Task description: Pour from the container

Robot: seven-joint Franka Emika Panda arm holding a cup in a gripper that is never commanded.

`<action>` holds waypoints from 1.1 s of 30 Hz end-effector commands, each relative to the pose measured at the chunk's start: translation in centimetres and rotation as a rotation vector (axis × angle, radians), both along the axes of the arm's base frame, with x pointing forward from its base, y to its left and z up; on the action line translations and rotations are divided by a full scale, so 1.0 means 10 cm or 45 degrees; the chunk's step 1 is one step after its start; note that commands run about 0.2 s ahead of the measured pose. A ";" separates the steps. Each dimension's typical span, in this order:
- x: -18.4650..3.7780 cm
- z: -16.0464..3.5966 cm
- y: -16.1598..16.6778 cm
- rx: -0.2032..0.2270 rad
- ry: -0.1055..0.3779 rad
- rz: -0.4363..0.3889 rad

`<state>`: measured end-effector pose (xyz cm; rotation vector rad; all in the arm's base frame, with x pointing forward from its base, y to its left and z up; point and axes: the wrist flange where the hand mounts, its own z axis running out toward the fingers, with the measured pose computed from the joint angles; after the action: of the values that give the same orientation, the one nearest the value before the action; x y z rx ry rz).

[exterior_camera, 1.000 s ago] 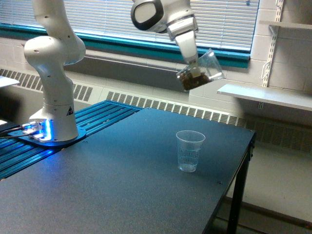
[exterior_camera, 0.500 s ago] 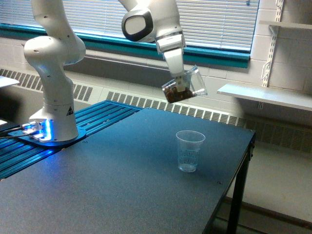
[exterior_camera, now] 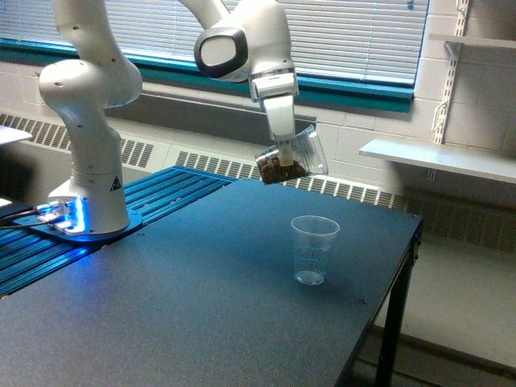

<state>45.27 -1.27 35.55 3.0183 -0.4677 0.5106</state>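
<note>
Dark grey and faintly speckled, the tabletop [exterior_camera: 185, 314] fills the lower part of the exterior view, with its far corner and one black leg [exterior_camera: 393, 322] toward the exterior view's right. Behind it run window blinds [exterior_camera: 355, 32] above a teal sill [exterior_camera: 363, 90], and a white wall shelf [exterior_camera: 443, 158] sits at the exterior view's right. My white base column [exterior_camera: 90, 129] stands on a ribbed blue plate [exterior_camera: 161, 197] at the exterior view's left, a blue light glowing at its foot. My arm [exterior_camera: 242, 40] reaches across from there, and its last link points nearly level, tilted a little down, over the tabletop.

My gripper [exterior_camera: 282, 153] is closed around the container [exterior_camera: 297, 155], a clear smooth-walled tumbler that I hold in the air, well above the tabletop. It is tipped far over, its mouth toward the exterior view's right and slightly up, its bottom toward the exterior view's left and lower. Dark brown material [exterior_camera: 278, 169] lies heaped in that lower end; I cannot tell what it is.

Below the container and a little toward the exterior view's right, a slimmer clear cup [exterior_camera: 314, 250] stands upright on the tabletop, near the far edge. It looks empty and is well apart from the container above it.
</note>
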 end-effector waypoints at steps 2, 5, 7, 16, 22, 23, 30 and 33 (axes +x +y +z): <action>-0.05 -0.11 -0.04 -0.023 0.039 -0.006; -0.08 -0.16 -0.04 -0.040 0.062 0.004; -0.08 -0.17 -0.04 -0.055 0.074 0.014; -0.09 -0.19 -0.02 -0.130 0.096 0.041; -0.09 -0.21 0.00 -0.165 0.123 0.052; -0.09 -0.21 0.00 -0.174 0.129 0.056; -0.09 -0.25 0.02 -0.210 0.154 0.051; -0.07 -0.25 0.04 -0.222 0.161 0.048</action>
<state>44.12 -1.08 32.77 2.8938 -0.2980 0.3357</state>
